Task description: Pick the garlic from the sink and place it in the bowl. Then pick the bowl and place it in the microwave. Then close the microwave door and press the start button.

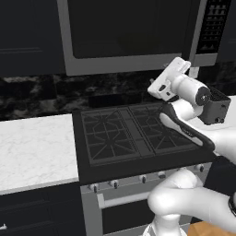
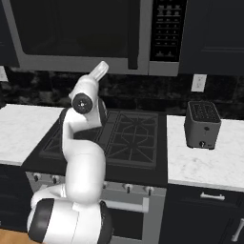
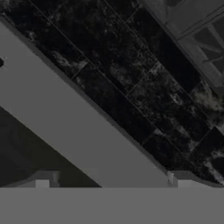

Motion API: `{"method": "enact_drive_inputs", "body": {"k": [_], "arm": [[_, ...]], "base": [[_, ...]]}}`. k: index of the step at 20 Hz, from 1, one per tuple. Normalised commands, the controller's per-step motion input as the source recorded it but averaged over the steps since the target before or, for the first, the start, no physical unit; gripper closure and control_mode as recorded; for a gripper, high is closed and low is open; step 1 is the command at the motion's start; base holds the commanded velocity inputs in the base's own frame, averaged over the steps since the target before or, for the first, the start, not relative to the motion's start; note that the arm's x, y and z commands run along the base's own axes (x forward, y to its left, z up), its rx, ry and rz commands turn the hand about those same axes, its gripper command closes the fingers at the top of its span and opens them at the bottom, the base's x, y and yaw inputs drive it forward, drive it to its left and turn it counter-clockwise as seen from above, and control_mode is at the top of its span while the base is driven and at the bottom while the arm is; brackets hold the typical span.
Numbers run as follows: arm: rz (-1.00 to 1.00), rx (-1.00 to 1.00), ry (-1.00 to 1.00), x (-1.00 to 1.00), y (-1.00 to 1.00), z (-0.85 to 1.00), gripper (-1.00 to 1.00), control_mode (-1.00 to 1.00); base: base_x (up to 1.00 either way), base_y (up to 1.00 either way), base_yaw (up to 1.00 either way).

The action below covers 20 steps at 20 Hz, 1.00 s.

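Microwave (image 2: 90,35): above stove (image 2: 114,136), door (image 2: 76,33) shut; button panel (image 2: 164,28) at right end. Gripper (image 3: 111,181): jaws wide apart, holding nothing, raised near microwave's lower frame. Step judged: start button. Advice: shift right to panel, press squarely, lightly.

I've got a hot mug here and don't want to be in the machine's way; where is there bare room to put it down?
The white counter left of the stove lies bare. Right of the stove, the counter in front of the toaster is free too. Above the burners it is crowded: the arm rises there, its open gripper up by the microwave.
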Motion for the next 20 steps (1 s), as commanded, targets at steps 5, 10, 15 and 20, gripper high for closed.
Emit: {"method": "enact_drive_inputs", "body": {"k": [5,10,15,20], "arm": [[0.02,0.15,0.29,-0.08,-0.24,0.13,-1.00,-1.00],[-0.08,0.46,0.17,-0.54,-0.89,0.63,-1.00,-1.00],[-0.30,0.53,0.32,-0.22,-0.98,0.64,-1.00,-1.00],[-0.34,0.56,0.24,-0.04,-0.84,0.40,-1.00,-1.00]], "base": [[0.00,0.00,0.00],[0.00,0.00,0.00],[0.00,0.00,0.00],[0.00,0.00,0.00]]}}
